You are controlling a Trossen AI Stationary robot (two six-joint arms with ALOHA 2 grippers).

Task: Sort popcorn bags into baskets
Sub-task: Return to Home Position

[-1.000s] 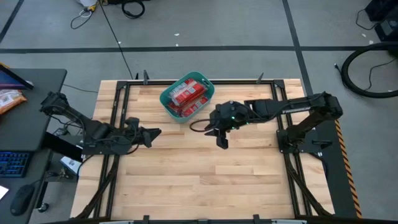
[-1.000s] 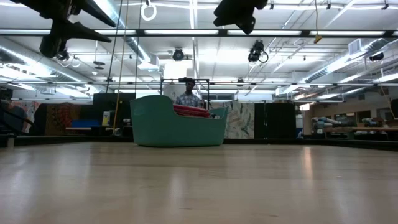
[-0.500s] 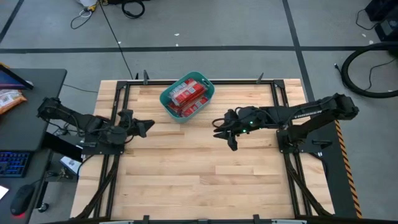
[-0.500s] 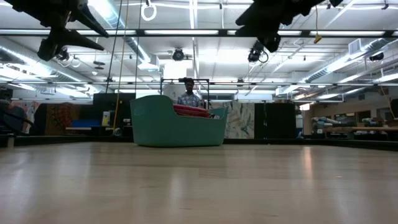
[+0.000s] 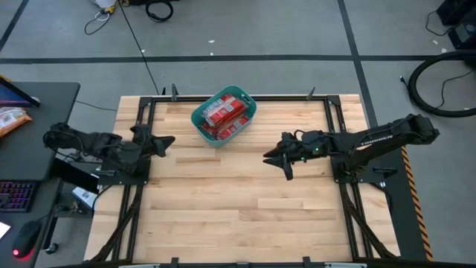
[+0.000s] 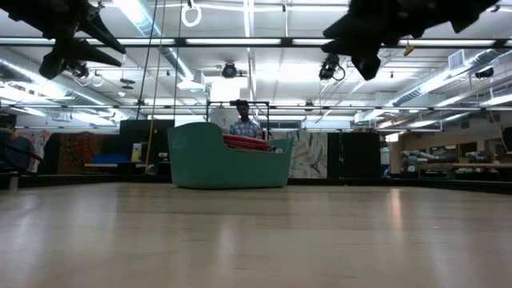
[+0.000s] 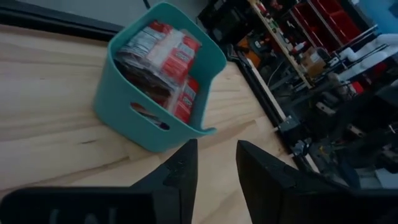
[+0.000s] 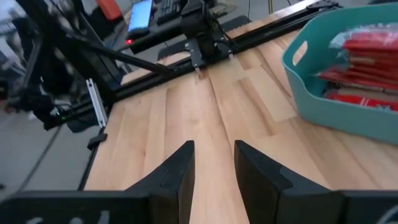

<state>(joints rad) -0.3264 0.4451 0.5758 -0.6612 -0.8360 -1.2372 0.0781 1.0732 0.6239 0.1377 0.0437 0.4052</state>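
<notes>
The teal basket [image 5: 223,117] stands at the table's far middle, with red popcorn bags [image 5: 222,112] stacked inside; it also shows in the low view [image 6: 228,164] and in both wrist views [image 7: 146,127] [image 8: 329,109]. The bags [image 7: 158,53] [image 8: 367,62] reach up to its rim. My left gripper [image 5: 165,144] [image 6: 76,52] hangs in the air left of the basket, open, with nothing between its fingers [image 7: 214,168]. My right gripper [image 5: 277,162] [image 6: 364,56] hangs in the air right of and nearer than the basket, open and empty too [image 8: 214,165].
Black frame rails [image 5: 140,126] [image 5: 336,126] run along the table's left and right sides. A dark desk [image 5: 30,112] with a keyboard and an orange packet [image 5: 11,119] stands off the table's left. A person [image 6: 242,122] stands in the room behind the basket.
My left gripper has drawn back toward the table's left edge and a little toward the far edge. My right gripper has pulled away from the basket toward the table's right edge, sunk lower and rolled somewhat. The basket and bags have stayed put.
</notes>
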